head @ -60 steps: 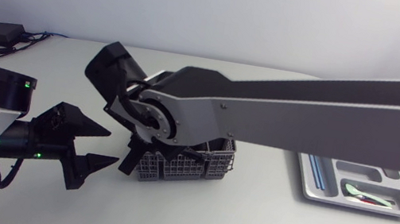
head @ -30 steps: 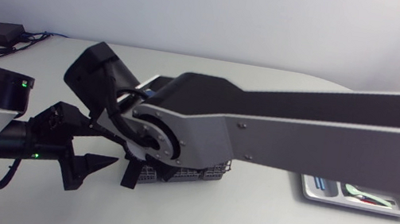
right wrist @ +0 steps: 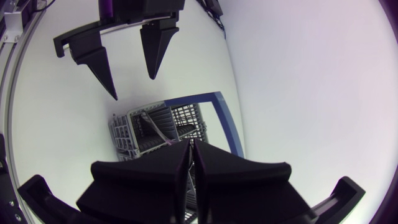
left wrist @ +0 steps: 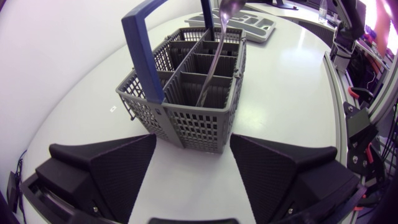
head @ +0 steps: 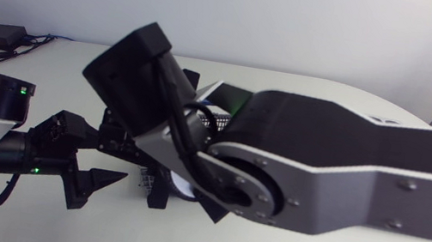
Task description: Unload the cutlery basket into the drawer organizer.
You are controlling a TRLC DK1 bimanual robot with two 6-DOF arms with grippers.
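The grey basket (left wrist: 193, 127) sits on the table just ahead of the left gripper (left wrist: 193, 140), whose fingers are spread, while the right gripper (right wrist: 189, 147), pinched on the spoon (left wrist: 214, 56), has risen with its arm, which now hides the drawer organizer (left wrist: 252, 23) in the head view.

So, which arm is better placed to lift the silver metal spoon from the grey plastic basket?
Right hand: seemingly closed on the spoon above the basket; the left hand is open, empty.
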